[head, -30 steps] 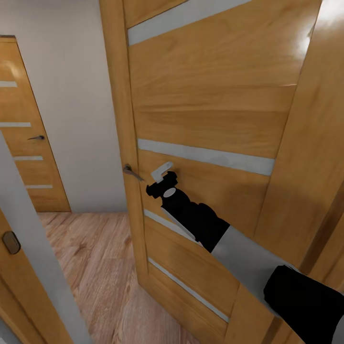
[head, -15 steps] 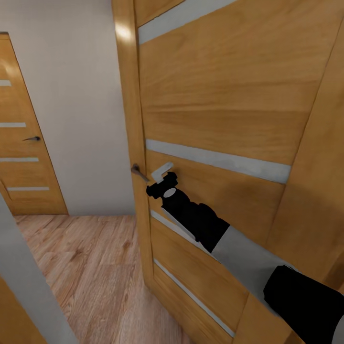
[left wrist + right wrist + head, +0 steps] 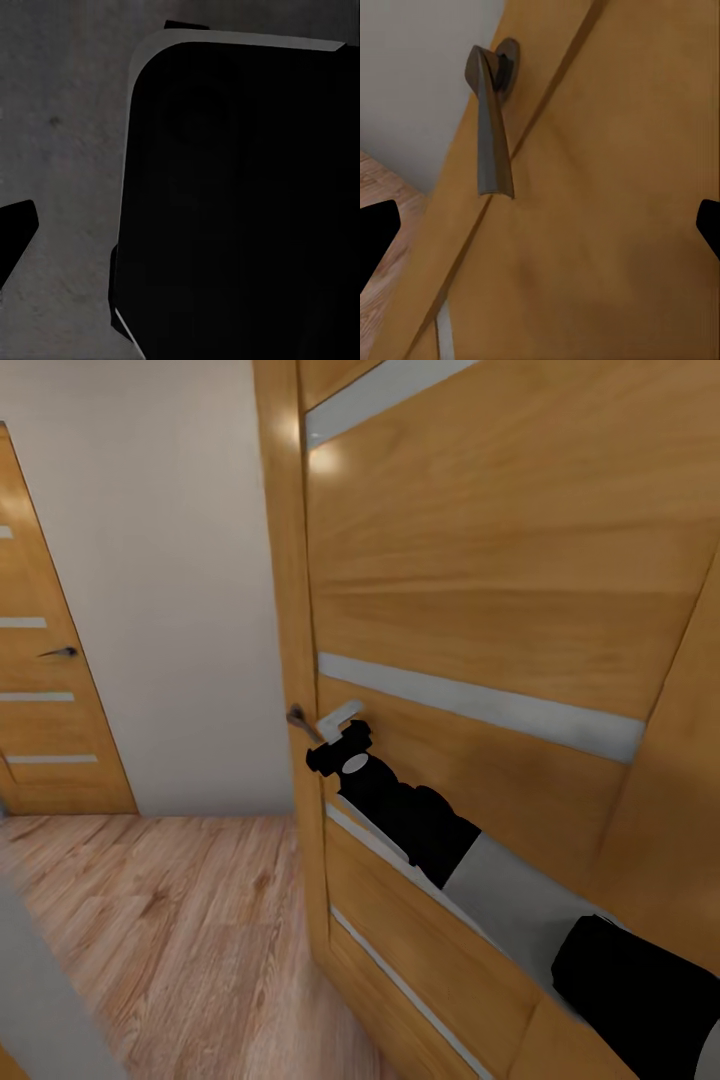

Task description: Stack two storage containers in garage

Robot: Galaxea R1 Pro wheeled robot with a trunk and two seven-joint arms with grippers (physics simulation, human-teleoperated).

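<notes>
**A:** Where are the storage containers?

**B:** I can't place them from here. The robot is in transit, facing a wooden door with pale stripes (image 3: 470, 610) over light wood plank floor (image 3: 180, 930). What matters now is the door handle (image 3: 303, 722), a dark lever near the door's free edge.

**A:** How does it lie from the jaws?

**B:** On the head view the right gripper (image 3: 338, 732) sits just beside the lever, which lies at about ten o'clock from it. On the right wrist view the handle (image 3: 489, 127) hangs at roughly eleven o'clock off centre, long axis close to vertical there, and the right gripper's fingertips (image 3: 376, 232) are dark wedges at either edge, spread wide, nothing between them. The lever is not inside their span.

**A:** And the left arm?

**B:** Its wrist camera looks at a dark rounded panel (image 3: 240, 202) over speckled grey; one dark tip shows, so I can't tell its jaws. The right arm is clearly nearer.

**A:** Further out?

**B:** A second striped door (image 3: 45, 660) at nine o'clock, beside a plain pale wall (image 3: 170, 590).
</notes>
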